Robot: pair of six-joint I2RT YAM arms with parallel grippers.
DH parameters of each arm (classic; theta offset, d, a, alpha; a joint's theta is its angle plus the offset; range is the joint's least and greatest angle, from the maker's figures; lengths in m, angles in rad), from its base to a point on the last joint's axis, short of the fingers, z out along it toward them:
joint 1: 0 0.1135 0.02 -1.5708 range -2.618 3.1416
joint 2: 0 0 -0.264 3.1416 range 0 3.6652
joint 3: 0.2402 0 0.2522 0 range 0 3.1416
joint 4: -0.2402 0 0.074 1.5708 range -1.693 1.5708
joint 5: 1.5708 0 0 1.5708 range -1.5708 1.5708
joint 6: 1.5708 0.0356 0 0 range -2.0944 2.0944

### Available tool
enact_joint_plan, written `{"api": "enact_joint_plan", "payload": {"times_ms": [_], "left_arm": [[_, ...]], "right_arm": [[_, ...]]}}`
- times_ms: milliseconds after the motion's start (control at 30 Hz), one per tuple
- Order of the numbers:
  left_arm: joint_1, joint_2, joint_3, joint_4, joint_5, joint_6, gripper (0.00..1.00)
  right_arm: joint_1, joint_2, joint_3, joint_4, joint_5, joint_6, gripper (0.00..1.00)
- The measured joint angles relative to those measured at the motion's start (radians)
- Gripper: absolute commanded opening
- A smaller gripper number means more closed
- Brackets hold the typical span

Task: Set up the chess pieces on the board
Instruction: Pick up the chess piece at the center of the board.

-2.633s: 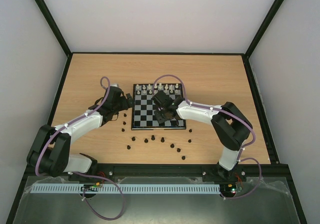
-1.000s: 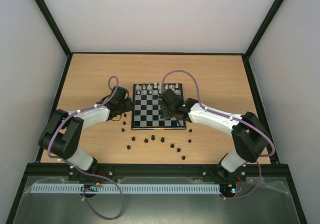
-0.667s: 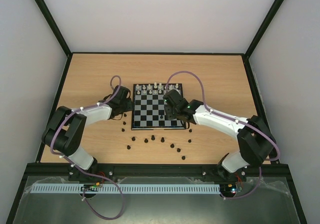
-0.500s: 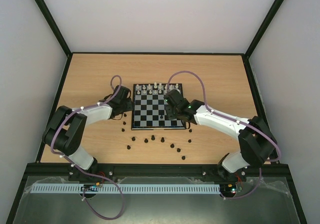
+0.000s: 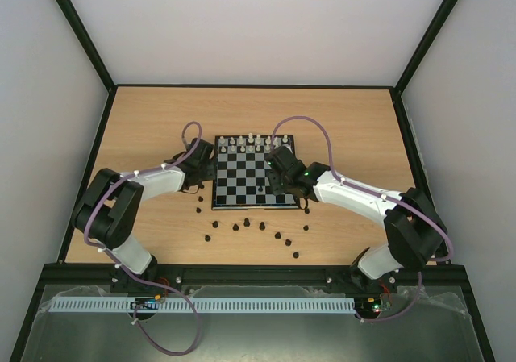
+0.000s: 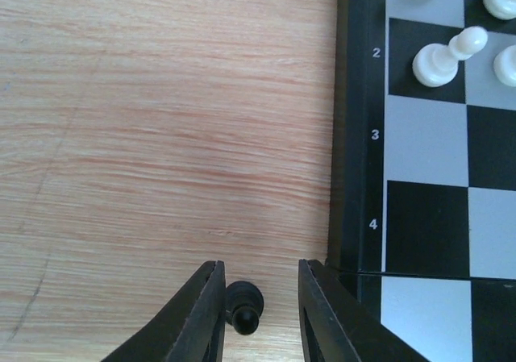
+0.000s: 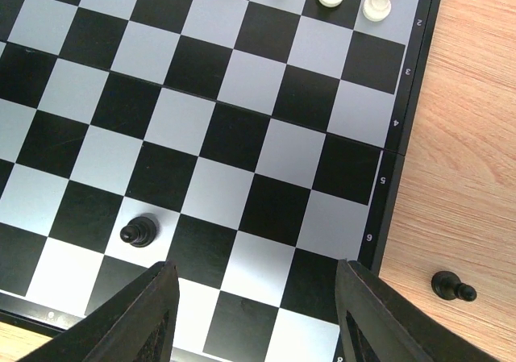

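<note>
The board (image 5: pixel 242 194) lies mid-table, with white pieces (image 5: pixel 250 143) along its far rows. Several black chess pieces (image 5: pixel 262 225) are scattered on the wood in front of it and at its sides. My left gripper (image 6: pixel 262 267) is low over the table just left of the board (image 6: pixel 427 217). A black pawn (image 6: pixel 243 307) stands between its narrowed fingers, against the left one and clear of the right. My right gripper (image 7: pixel 254 269) hangs wide open over the board's right half with nothing in it. One black pawn (image 7: pixel 139 231) stands on a pale square.
Another black pawn (image 7: pixel 453 286) lies on the wood just off the board's right edge. White pawns (image 6: pixel 442 56) stand toward the board's far side. Black frame rails border the wooden table (image 5: pixel 145 128).
My left gripper's jaws have narrowed round a black pawn beside the board, and the gripper has shifted slightly farther and right. The right gripper has drifted a little to the right over the board.
</note>
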Motion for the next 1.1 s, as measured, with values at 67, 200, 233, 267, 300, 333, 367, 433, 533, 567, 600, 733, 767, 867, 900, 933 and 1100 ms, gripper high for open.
{"api": "enact_joint_plan", "payload": {"times_ms": [67,200,233,267,300,333,367,433,533,567,600,733,767,867,900,933,1100], "left_arm": [[-0.001,0.0,0.0,-0.013,-0.006,0.0,0.31],[-0.002,0.0,0.0,-0.034,-0.024,-0.002,0.32],[-0.002,0.0,0.001,-0.037,-0.027,-0.003,0.32],[-0.002,0.0,0.002,-0.04,-0.031,-0.003,0.31],[-0.002,0.0,0.004,-0.043,-0.033,-0.004,0.31],[-0.002,0.0,0.008,-0.045,-0.034,-0.005,0.29],[-0.002,0.0,0.012,-0.045,-0.035,-0.005,0.28],[-0.002,0.0,0.018,-0.045,-0.038,-0.005,0.26],[-0.002,0.0,0.021,-0.047,-0.042,-0.005,0.26],[-0.002,0.0,0.022,-0.049,-0.042,-0.004,0.26],[-0.002,0.0,0.023,-0.051,-0.043,-0.004,0.27],[-0.002,0.0,0.024,-0.063,-0.045,-0.005,0.29],[-0.002,0.0,0.024,-0.065,-0.045,-0.005,0.29],[-0.002,0.0,0.024,-0.067,-0.045,-0.005,0.29],[-0.002,0.0,0.024,-0.067,-0.045,-0.005,0.29],[-0.002,0.0,0.024,-0.067,-0.045,-0.005,0.29],[-0.003,0.0,0.024,-0.068,-0.045,-0.006,0.29]], "right_arm": [[-0.002,0.0,0.0,0.0,0.0,0.0,0.54],[-0.002,0.0,-0.002,0.0,-0.001,0.0,0.54],[-0.002,0.0,-0.002,0.0,-0.002,0.0,0.54],[-0.002,0.0,-0.003,0.0,-0.003,0.0,0.54],[-0.002,0.0,-0.003,0.0,-0.003,0.0,0.53],[-0.002,0.0,-0.003,0.0,-0.004,0.0,0.53],[-0.002,0.0,-0.003,0.0,-0.004,0.0,0.53],[-0.002,0.0,-0.003,0.0,-0.007,0.0,0.53],[-0.002,0.0,-0.004,0.001,-0.011,0.0,0.53],[-0.002,0.0,-0.005,0.001,-0.012,0.0,0.53],[-0.002,0.0,-0.005,0.001,-0.013,0.0,0.53],[-0.002,0.0,-0.005,0.001,-0.016,0.0,0.53],[-0.002,0.0,-0.005,0.001,-0.016,0.0,0.53],[-0.002,0.0,-0.005,0.001,-0.018,0.0,0.53],[-0.002,0.0,-0.005,0.001,-0.019,0.0,0.53],[-0.002,0.0,-0.005,0.001,-0.019,0.0,0.53],[-0.002,0.0,-0.006,0.001,-0.021,0.0,0.53]]}}
